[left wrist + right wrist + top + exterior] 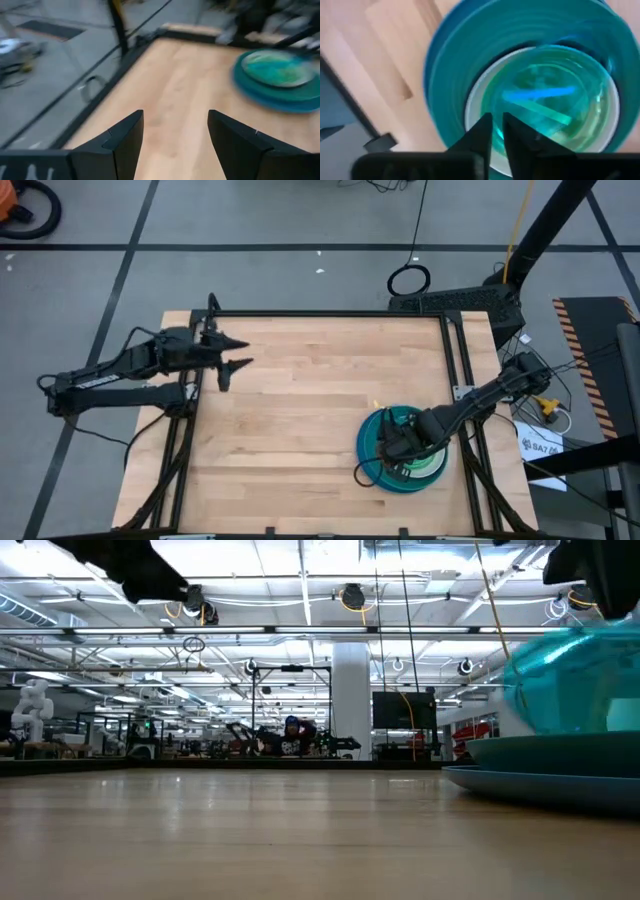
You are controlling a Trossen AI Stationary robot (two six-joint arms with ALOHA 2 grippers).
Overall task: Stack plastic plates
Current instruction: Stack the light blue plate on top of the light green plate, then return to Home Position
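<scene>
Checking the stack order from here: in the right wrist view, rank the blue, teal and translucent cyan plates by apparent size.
1. blue plate, outermost rim.
2. teal plate, barely smaller; nearly alike.
3. translucent cyan plate, clearly smallest, nested on top.

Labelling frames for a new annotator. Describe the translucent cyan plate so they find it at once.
Start at the wooden table and go to the plate stack near its right edge, under the right claw. The cyan plate lies on top of that stack, inside a white rim and above the wide teal and blue plates. It alone is see-through.
</scene>
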